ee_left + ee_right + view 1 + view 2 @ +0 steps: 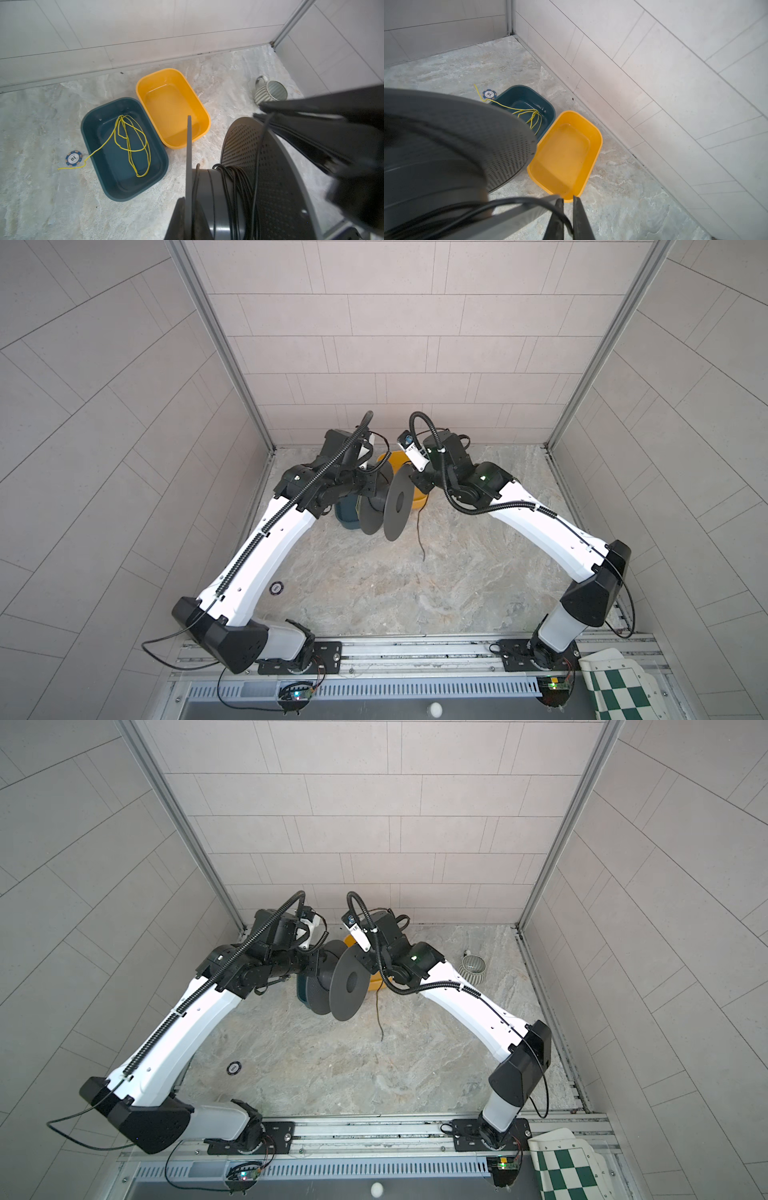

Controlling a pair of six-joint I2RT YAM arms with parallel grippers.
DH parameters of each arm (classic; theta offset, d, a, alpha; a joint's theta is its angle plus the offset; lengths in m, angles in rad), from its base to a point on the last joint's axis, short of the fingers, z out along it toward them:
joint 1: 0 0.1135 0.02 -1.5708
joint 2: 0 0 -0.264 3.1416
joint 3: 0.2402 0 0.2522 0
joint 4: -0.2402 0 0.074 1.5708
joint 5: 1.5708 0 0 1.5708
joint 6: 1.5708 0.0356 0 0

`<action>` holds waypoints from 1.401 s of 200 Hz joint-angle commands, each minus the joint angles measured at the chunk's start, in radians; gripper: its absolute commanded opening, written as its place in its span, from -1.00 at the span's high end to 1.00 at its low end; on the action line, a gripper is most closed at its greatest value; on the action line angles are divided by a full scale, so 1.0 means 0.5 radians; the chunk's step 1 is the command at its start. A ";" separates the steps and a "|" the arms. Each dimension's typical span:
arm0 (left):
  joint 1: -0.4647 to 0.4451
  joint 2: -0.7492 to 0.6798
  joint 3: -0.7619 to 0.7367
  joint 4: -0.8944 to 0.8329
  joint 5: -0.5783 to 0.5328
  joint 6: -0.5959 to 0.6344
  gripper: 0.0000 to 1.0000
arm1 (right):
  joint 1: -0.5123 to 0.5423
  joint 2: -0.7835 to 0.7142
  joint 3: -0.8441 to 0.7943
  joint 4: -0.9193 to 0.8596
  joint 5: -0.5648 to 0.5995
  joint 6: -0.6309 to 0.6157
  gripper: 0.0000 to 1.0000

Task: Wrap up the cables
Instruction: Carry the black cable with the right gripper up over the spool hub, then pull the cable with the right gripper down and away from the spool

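A dark grey spool [398, 502] hangs in the air between my arms, in both top views [348, 982]. My left gripper [189, 199] is shut on the edge of its rear flange [188, 149]. The cables are one thin black wire, with turns wound on the hub [234, 187]. A strand runs from the hub to my right gripper [568, 200], whose jaws stand slightly apart with the wire [508, 202] lying between them. The loose end [419, 531] dangles to the table below the right gripper [415, 479].
Under the spool stand a dark blue bin [93, 128] holding a yellow-green cord [133, 145] and an empty yellow bin [207, 120]. A poker chip [73, 158] lies left of them. A striped mug [473, 969] stands at the right. A chessboard mat [623, 689] lies front right.
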 commanded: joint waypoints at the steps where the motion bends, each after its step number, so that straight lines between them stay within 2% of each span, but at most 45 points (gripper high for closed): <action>1: 0.005 -0.082 0.144 -0.027 0.083 0.047 1.00 | -0.091 -0.053 -0.092 -0.038 -0.075 0.128 0.67; 31: 0.005 -0.076 0.219 -0.059 0.133 0.050 1.00 | -0.171 -0.177 -0.333 0.084 -0.220 0.182 0.47; 82: 0.003 -0.063 0.336 -0.113 0.157 0.098 1.00 | -0.231 -0.343 -0.669 0.266 -0.441 0.248 0.27; 120: 0.008 -0.046 0.422 -0.145 0.250 0.121 1.00 | -0.233 -0.511 -0.884 0.336 -0.553 0.269 -0.29; 169: 0.008 -0.075 0.486 -0.109 0.400 0.077 1.00 | -0.243 -0.811 -1.167 0.437 -0.551 0.290 -0.56; 227: 0.008 -0.135 0.505 -0.066 0.478 0.091 1.00 | -0.308 -0.922 -1.508 0.671 -0.689 0.414 -0.55; 280: 0.008 -0.173 0.513 -0.058 0.514 0.122 1.00 | -0.318 -0.795 -1.777 1.039 -0.917 0.459 -0.51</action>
